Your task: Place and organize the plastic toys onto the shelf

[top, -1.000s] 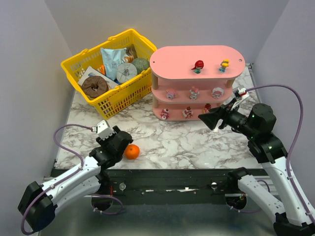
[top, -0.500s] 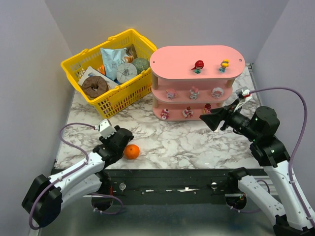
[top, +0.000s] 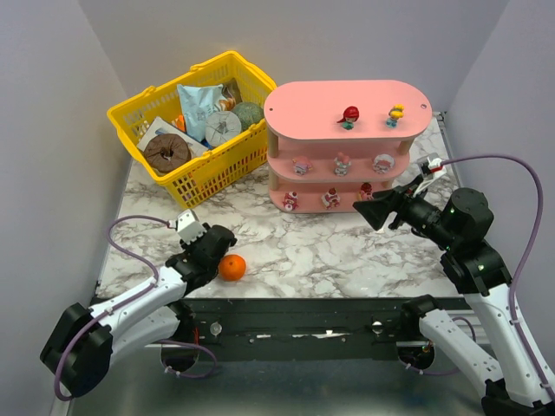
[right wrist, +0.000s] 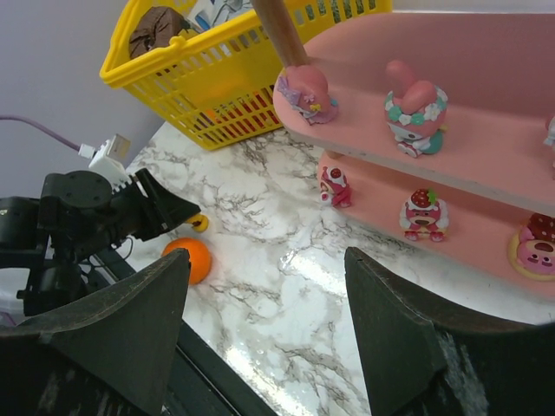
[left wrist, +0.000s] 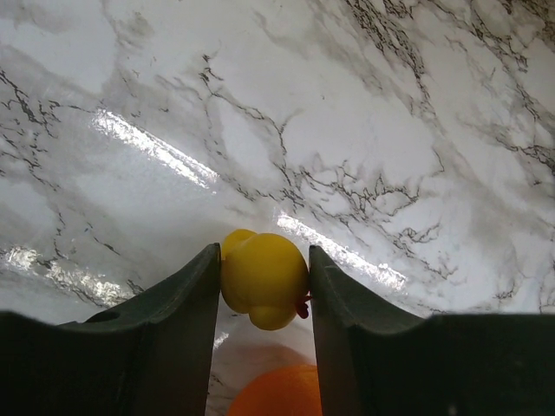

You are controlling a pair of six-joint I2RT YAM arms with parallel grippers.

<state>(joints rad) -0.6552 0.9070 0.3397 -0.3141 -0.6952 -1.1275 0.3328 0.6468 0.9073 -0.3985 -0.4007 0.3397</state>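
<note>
My left gripper [left wrist: 263,258] is shut on a small yellow plastic toy [left wrist: 263,277], low over the marble near the front left. An orange lies right beside it. In the top view the left gripper [top: 217,247] sits just left of the orange [top: 231,267]. The pink three-tier shelf [top: 347,102] stands at the back centre with two toys [top: 349,116] on top and three on each lower board. My right gripper [right wrist: 264,258] hangs open and empty in front of the shelf's right end [right wrist: 486,147]. From there the yellow toy [right wrist: 199,224] shows between the left fingers.
A yellow mesh basket [top: 130,113] with packaged goods stands at the back left, touching the shelf's left end. Purple walls close in both sides. Bare marble [top: 329,251] lies between the two arms in front of the shelf.
My left gripper has closed from about three-quarters open onto the yellow toy beside the orange. The right arm drew back slightly to the right and then held still, jaws unchanged.
</note>
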